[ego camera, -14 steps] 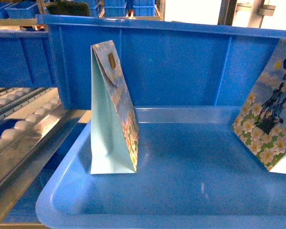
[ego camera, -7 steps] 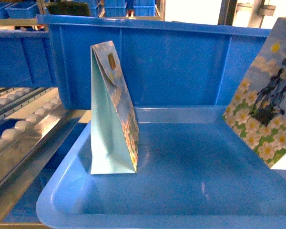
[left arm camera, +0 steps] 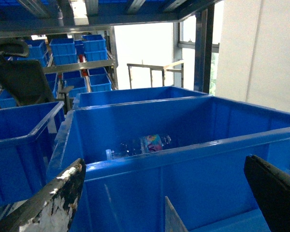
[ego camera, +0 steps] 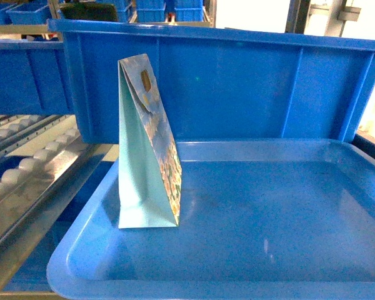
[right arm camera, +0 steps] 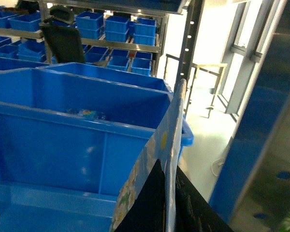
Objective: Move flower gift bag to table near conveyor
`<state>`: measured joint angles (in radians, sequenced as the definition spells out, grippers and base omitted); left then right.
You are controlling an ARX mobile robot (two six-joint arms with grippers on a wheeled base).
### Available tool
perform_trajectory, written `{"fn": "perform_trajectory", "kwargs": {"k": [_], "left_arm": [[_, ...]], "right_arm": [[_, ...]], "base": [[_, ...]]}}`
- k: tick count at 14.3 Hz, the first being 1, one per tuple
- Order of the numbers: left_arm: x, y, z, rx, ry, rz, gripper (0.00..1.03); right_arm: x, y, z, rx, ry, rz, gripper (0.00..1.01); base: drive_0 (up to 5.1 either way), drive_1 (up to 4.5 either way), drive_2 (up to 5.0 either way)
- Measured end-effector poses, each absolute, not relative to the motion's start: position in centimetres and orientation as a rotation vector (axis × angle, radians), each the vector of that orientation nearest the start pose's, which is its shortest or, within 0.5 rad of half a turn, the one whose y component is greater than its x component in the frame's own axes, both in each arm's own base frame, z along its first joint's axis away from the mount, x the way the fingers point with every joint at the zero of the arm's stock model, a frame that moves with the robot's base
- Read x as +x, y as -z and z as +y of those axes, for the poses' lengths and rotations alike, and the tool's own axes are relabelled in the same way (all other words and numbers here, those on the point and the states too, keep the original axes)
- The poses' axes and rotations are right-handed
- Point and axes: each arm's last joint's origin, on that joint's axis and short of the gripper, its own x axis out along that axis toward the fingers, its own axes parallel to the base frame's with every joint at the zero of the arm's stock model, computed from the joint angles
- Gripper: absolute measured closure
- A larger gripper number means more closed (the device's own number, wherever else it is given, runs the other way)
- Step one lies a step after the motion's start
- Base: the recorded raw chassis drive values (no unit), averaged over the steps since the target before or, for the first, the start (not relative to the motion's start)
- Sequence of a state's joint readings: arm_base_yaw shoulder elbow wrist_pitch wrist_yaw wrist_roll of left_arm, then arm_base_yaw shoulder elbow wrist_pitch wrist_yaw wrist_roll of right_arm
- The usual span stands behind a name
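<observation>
— Where's the bag?
— I see the flower gift bag (right arm camera: 157, 159) pinched by the right gripper (right arm camera: 171, 203), base cut off, above the blue tray (right arm camera: 48, 208).
— Left?
— Left gripper (left arm camera: 169, 203) spread, empty.

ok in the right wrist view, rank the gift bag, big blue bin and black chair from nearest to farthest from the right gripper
1. gift bag, pinched in the right gripper, bottom centre.
2. big blue bin, left, just behind.
3. black chair, top left, far back.
</observation>
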<state>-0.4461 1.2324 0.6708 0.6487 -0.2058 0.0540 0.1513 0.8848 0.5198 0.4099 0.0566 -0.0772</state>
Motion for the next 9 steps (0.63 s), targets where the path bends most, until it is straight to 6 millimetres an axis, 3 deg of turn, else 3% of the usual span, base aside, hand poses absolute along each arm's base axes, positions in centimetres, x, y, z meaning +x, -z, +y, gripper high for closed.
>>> {"fn": "perform_trajectory", "kwargs": {"k": [4,9], "left_arm": [[24.4,-28.1,-11.0,0.026,0.238,-0.089,0.05],[24.4,-28.1,-11.0,0.025,0.238,-0.089,0.05]], "right_arm": [[15.5,-28.1,1.1,-0.061,-0.012,-0.137,0.98],[12.9,-26.3,0.6,-0.057,0.078,-0.117,0.98]], "base": [[0.0,0.00,0.0],[0.0,0.00,0.0]]}}
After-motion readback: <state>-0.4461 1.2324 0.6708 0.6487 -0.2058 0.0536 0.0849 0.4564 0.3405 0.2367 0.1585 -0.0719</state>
